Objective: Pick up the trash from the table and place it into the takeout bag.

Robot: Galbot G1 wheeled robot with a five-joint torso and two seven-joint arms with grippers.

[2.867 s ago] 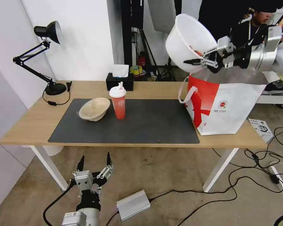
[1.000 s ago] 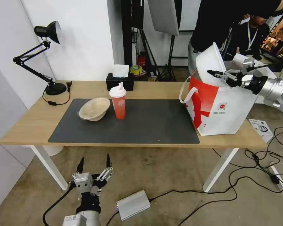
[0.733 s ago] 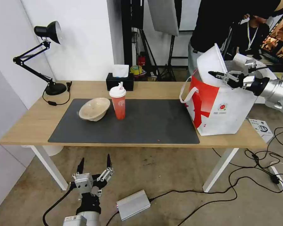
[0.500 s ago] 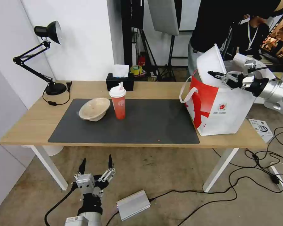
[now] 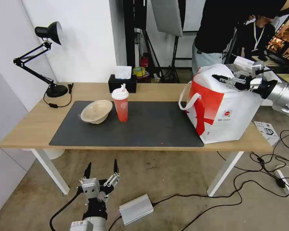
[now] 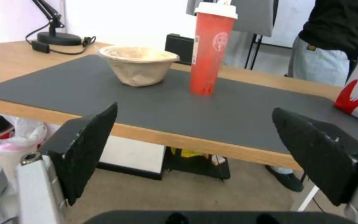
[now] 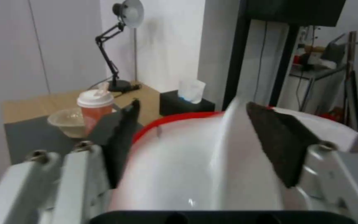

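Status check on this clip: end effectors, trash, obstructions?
Right end effector open over the takeout bag, white bowl in its mouth. Left end effector open, parked in front of the table. Red cup and pulp bowl on the mat, unobstructed.

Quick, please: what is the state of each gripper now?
Left gripper: open, empty, low in front of the table.
Right gripper: open, above the takeout bag, holding nothing.

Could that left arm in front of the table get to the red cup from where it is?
Probably yes. The left pincer hangs open in front of the table edge, and the red cup stands upright with bare mat in front; the beige bowl sits apart beside it.
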